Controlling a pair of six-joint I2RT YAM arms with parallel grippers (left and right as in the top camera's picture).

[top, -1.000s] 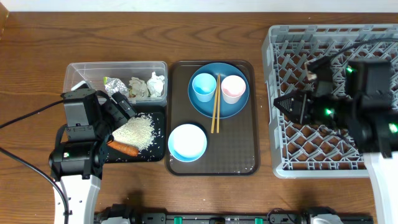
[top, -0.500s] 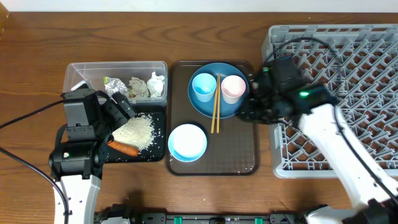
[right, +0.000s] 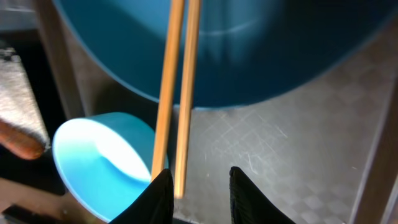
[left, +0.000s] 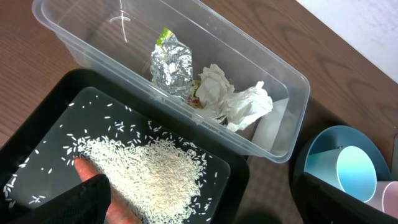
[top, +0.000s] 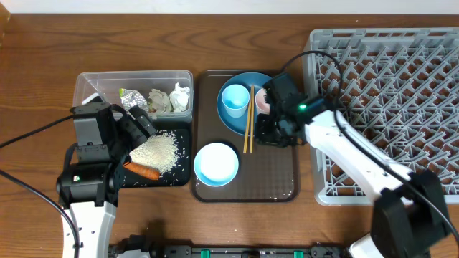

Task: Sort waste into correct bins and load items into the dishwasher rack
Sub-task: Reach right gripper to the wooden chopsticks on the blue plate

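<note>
- Left wrist view only: foil wrapper (left: pixel 171 65) print, can't read it; left gripper (left: pixel 214 205) spread wide over rice (left: pixel 155 168).
- Right wrist view only: right gripper (right: pixel 202 186) slightly apart, chopsticks (right: pixel 177 93) ending beside one finger, unclamped.

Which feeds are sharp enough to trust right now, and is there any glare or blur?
Overhead: sharp except the blurred, moving right arm, evenly lit, soft shadows only. Left wrist: crisp, with bright glints on the foil wrapper and the clear tub. Right wrist: soft, the brown tray texture and blue plate blurred, only the gripper fingers and chopsticks fairly clear.
</note>
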